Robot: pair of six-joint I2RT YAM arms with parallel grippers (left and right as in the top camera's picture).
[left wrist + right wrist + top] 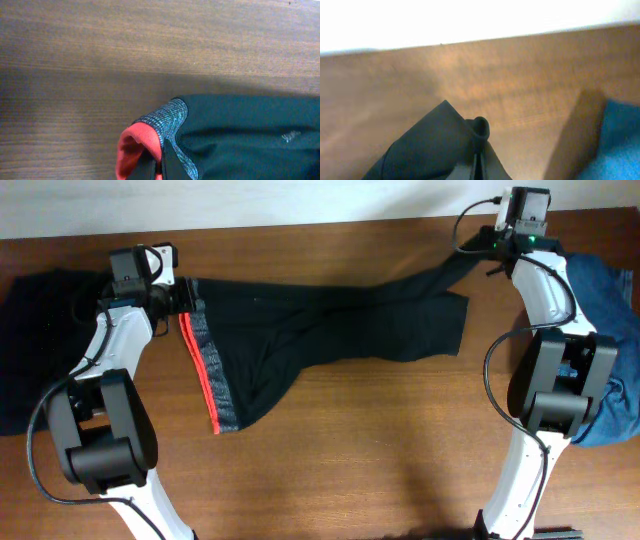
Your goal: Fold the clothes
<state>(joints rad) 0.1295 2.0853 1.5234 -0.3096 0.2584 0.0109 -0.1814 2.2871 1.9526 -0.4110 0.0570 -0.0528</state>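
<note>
Position: trousers (330, 325) spread across upper centre of table (350, 470), waistband (205, 365) at left, legs running to upper right.
Tools: left gripper (185, 298) clamped tight on waistband top corner; right gripper (480, 252) clamped tight on leg end.
Step, judged: stretch flat before fold. Pull both ends evenly, low over table, no twist.
Count: 1 trousers, 2 grippers, 1 denim garment (610, 330) at right edge, 1 dark cloth (40, 330) at left edge.

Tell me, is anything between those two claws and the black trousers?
Nothing visible. The left gripper is shut on the waistband corner of the trousers, the right gripper on a leg end. The blue garment lies aside, by the right arm.
</note>
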